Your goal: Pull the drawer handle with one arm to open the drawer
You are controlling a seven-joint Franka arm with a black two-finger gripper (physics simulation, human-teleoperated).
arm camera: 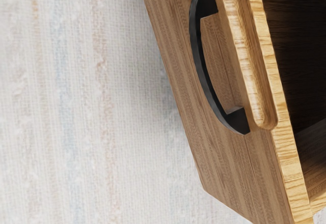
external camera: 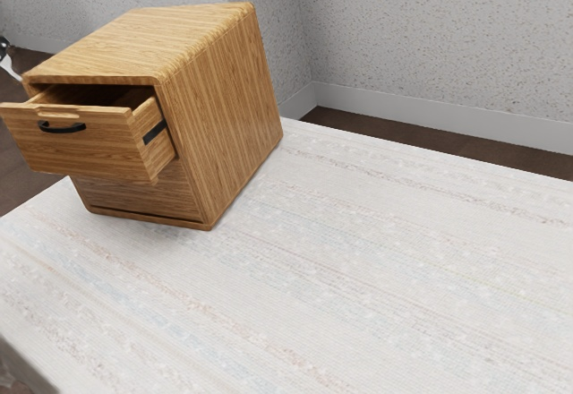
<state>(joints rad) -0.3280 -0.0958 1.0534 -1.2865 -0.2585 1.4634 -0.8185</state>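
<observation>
A bamboo-grained wooden cabinet [external camera: 210, 89] stands at the back of the table, toward the exterior view's left. Its upper drawer [external camera: 89, 143] is pulled partway out, and its dark inside shows behind the front panel. A black curved handle [external camera: 61, 127] sits on the drawer front. In the wrist view the drawer front [arm camera: 219, 152] lies close under my hand, with the black handle [arm camera: 202, 76] arching off it and the drawer's shadowed inside [arm camera: 298, 56] beyond. A white bit of my arm [external camera: 5, 54] pokes in at the exterior view's left edge.
The cabinet rests on a pale woven table top [external camera: 358, 269] that stretches wide toward the exterior view's right and front. A lower drawer front [external camera: 134, 199] sits flush in the cabinet. Grey walls and a dark floor [external camera: 448, 139] lie behind the table's far edge.
</observation>
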